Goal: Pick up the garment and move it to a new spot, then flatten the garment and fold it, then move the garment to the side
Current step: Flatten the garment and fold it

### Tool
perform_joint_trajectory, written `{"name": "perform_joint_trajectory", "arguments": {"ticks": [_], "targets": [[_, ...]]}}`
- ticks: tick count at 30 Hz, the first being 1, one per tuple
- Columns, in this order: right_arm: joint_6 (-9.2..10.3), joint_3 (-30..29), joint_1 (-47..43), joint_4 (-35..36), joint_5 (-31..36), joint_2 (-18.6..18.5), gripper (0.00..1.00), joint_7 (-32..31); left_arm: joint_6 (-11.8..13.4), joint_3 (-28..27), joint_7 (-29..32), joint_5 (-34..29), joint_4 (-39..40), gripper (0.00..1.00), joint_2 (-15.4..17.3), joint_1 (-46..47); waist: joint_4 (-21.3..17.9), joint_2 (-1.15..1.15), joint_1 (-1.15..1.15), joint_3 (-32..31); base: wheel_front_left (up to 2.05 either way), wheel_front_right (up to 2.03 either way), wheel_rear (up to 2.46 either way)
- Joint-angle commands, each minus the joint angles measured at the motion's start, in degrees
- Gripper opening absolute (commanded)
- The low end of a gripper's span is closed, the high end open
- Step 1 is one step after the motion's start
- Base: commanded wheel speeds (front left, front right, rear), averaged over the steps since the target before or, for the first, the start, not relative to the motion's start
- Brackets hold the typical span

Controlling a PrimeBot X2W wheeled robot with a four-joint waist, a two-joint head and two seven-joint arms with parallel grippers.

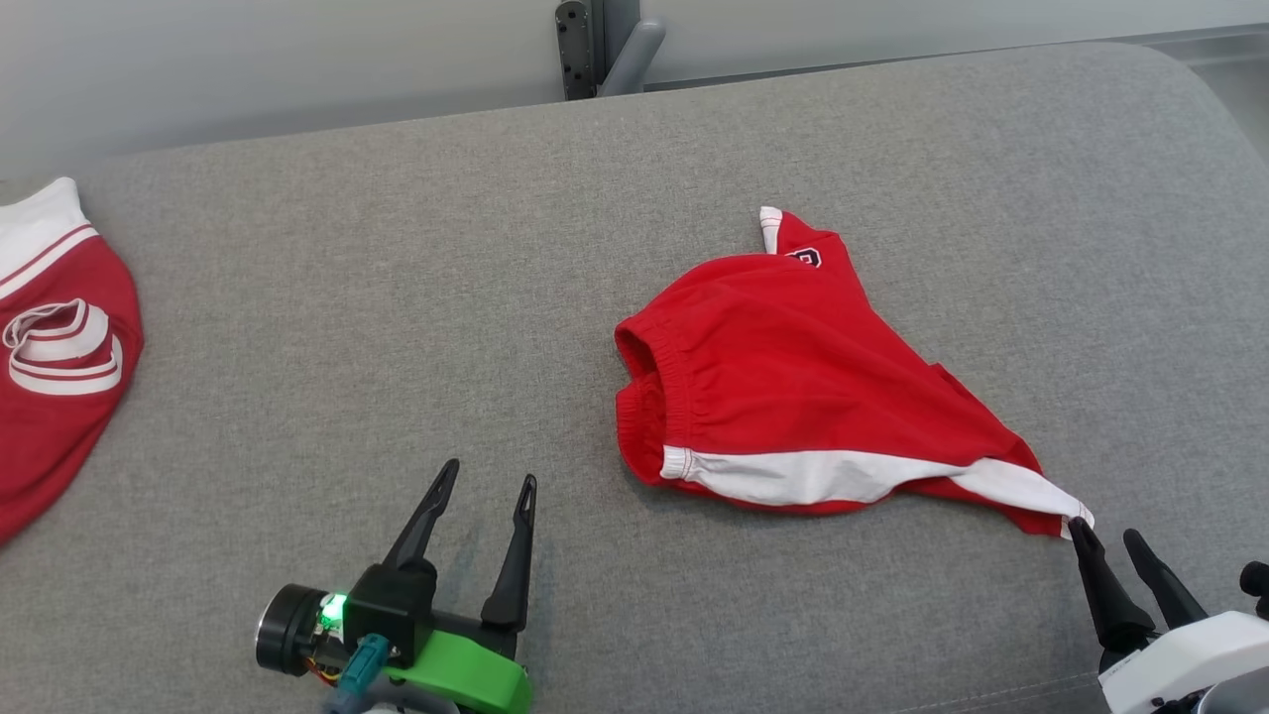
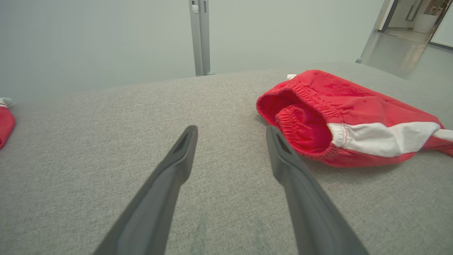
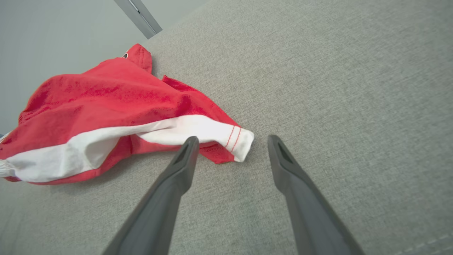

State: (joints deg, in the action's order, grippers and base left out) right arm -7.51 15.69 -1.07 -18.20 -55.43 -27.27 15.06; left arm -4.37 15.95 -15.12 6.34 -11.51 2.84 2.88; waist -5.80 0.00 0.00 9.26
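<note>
The garment [image 1: 783, 367] is a pair of red shorts with a white side stripe, lying crumpled on the grey cushion right of centre; its elastic waistband opens toward the left. My right gripper [image 1: 1102, 534] stands open at the lower right, its fingertips just short of the white hem corner [image 3: 240, 141], with nothing between the fingers. Over bare cushion at the lower middle my left gripper [image 1: 491, 478] is open and empty, a short way left of the waistband [image 2: 293, 120]. The same shorts [image 3: 106, 106] spread up and left in the right wrist view.
A second red and white garment [image 1: 55, 347] lies at the cushion's far left edge. The grey cushion [image 1: 397, 248] ends at a pale wall behind, where a grey metal post [image 1: 595, 45] stands. A doorway [image 2: 407, 28] opens at the far right.
</note>
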Motion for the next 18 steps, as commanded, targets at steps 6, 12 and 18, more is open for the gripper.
{"name": "perform_joint_trajectory", "arguments": {"ticks": [6, 12, 18], "targets": [[0.04, -0.47, 1.81, -2.05, -7.51, 0.84, 1.0, 0.13, -0.18, 0.15, -0.03, -1.07, 0.02, 1.0, 0.11, 0.86, 0.49, 0.0, 0.0, 0.02, 0.0, 0.0, 0.0], [0.04, 1.89, 4.28, -4.97, -12.22, 0.4, 1.0, 0.13, -0.28, 0.7, -0.03, -2.0, 0.01, 1.0, 0.11, 1.3, 1.45, 0.0, 0.0, 0.9, 0.0, 0.0, 0.0], [0.04, 3.76, 5.56, -6.86, -14.43, 0.42, 0.47, 0.13, -0.23, 0.53, -0.03, -2.48, 0.44, 1.0, 0.11, 1.77, 2.19, 0.0, 0.0, 1.8, 0.0, 0.0, 0.0]]}}
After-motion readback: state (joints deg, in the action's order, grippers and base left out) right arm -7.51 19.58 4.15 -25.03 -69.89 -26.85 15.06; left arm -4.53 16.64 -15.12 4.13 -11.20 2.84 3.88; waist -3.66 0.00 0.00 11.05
